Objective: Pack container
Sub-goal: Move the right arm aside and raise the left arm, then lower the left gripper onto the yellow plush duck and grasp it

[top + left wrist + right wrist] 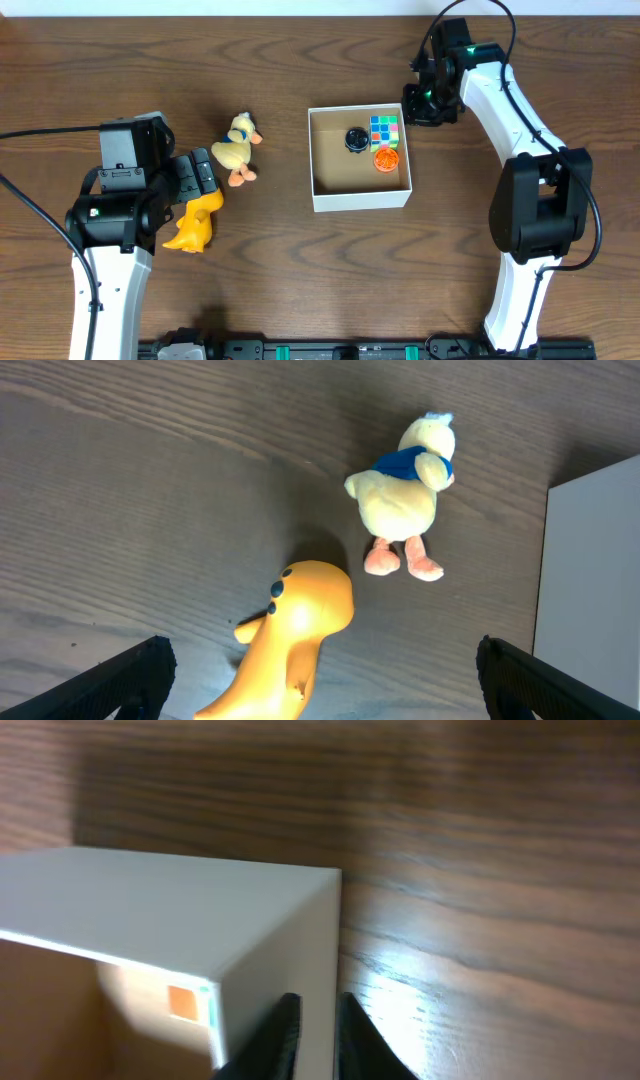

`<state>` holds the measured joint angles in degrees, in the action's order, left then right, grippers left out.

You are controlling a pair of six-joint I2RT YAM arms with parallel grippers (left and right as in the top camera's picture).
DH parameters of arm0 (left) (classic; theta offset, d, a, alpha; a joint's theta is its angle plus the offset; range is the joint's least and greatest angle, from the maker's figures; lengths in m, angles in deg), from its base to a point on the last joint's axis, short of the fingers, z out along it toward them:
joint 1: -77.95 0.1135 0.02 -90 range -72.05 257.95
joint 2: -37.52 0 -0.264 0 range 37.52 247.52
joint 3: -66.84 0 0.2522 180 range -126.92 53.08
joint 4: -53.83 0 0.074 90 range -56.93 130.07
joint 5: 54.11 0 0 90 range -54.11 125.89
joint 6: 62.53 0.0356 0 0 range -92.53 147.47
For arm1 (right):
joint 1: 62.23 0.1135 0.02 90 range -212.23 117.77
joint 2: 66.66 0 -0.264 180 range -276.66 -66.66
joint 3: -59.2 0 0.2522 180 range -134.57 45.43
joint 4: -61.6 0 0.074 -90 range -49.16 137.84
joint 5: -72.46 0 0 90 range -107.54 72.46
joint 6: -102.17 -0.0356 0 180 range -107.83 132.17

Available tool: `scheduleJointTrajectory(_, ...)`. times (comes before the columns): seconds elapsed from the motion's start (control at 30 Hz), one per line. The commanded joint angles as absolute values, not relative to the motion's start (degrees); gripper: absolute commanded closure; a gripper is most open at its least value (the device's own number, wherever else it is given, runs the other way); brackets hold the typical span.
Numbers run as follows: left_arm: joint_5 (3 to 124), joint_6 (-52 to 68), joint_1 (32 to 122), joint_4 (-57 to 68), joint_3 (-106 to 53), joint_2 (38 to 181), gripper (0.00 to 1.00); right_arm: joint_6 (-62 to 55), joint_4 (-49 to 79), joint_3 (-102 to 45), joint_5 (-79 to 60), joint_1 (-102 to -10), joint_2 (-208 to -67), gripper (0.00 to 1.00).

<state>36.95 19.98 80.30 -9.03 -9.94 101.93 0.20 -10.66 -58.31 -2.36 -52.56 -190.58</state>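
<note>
Overhead first: the container point(360, 199) sits just right of the table's centre, brown floor up. Three things are already in it, spread from its middle to its right side: a colour-tiled cube point(384, 130), a black round object point(356, 139) and an orange round piece point(386, 159). The rest of the floor is bare, so there is plenty of room.

Two toys are not packed yet. A plush duck point(236, 150) and a yellow-orange dinosaur figure point(194, 226) lie on the wood well left of the box. The left gripper point(203, 175) hangs over the dinosaur's head, and the right gripper point(420, 104) is at the box's far right corner. By my count it's three in and two to go.

Now the left wrist view. The fingers point(130, 680) are spread as wide as they go at the bottom corners, with nothing between them but air above the dinosaur's head. The duck lies just beyond, feet towards the camera, and a slice of white box wall shows at the right edge. My guess is that one of these two toys is the next pick.

Finally the right wrist view. The two dark fingers point(285, 1030) stand narrow, both outside the white wall at the box corner. An orange tile of the cube peeks out from inside.
</note>
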Motion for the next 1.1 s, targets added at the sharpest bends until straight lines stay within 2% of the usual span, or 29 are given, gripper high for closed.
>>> scheduleJointTrajectory(0.0,36.69,20.18,80.10,-9.22,-11.15,101.53,0.02,-5.79,-12.12,-58.40,-13.20,-52.56,-190.95,0.78)
scheduleJointTrajectory(0.13,36.73,25.34,80.10,-12.33,-16.24,101.86,0.02,-6.68,-15.88,-60.10,-19.08,-54.51,-188.07,0.70)
scheduleJointTrajectory(0.23,36.71,28.62,80.10,-17.42,-25.29,105.18,0.02,-6.66,-17.74,-60.87,-20.91,-55.97,-184.09,0.69)
scheduleJointTrajectory(0.43,36.95,32.62,79.95,-25.51,-43.89,119.98,0.02,-6.42,-21.34,-60.87,-23.91,-56.93,-175.78,0.54)
scheduleJointTrajectory(0.6,40.42,38.56,78.49,-24.07,-49.81,132.26,0.02,-6.38,-25.32,-60.87,-25.11,-57.08,-171.50,0.49)
scheduleJointTrajectory(1.07,41.84,43.35,74.99,-19.28,-49.79,155.76,0.02,-5.35,-30.46,-60.85,-25.04,-58.20,-170.45,0.49)
